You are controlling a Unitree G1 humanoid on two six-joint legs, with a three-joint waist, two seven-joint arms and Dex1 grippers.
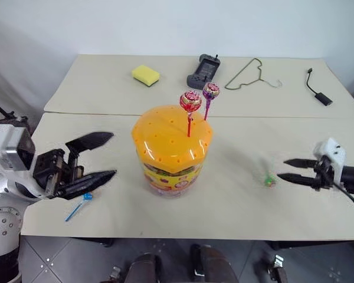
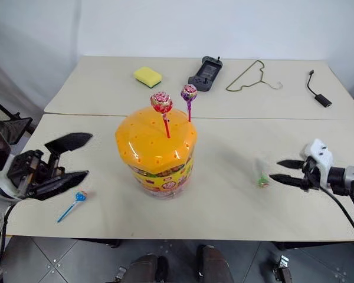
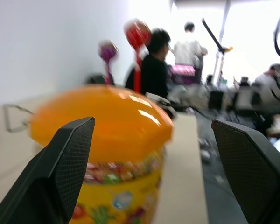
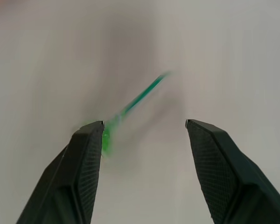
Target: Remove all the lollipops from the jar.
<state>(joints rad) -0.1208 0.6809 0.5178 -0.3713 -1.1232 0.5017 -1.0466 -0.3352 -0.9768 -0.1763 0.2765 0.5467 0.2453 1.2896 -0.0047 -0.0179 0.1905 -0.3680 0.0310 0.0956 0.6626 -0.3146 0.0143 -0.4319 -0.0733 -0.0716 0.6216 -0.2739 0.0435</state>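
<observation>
The jar, a clear tub with a domed orange lid, stands mid-table. Two lollipops stick up from the lid: a red one and a purple one. A blue lollipop lies on the table under my left gripper, which is open and empty, left of the jar. At the right, my right gripper is open. A green lollipop shows blurred just past its fingertips, free of them, low over the table. The left wrist view faces the jar between its open fingers.
On the far table lie a yellow sponge, a black controller, a wire hanger and a black cable with adapter. People stand in the room behind the jar in the left wrist view.
</observation>
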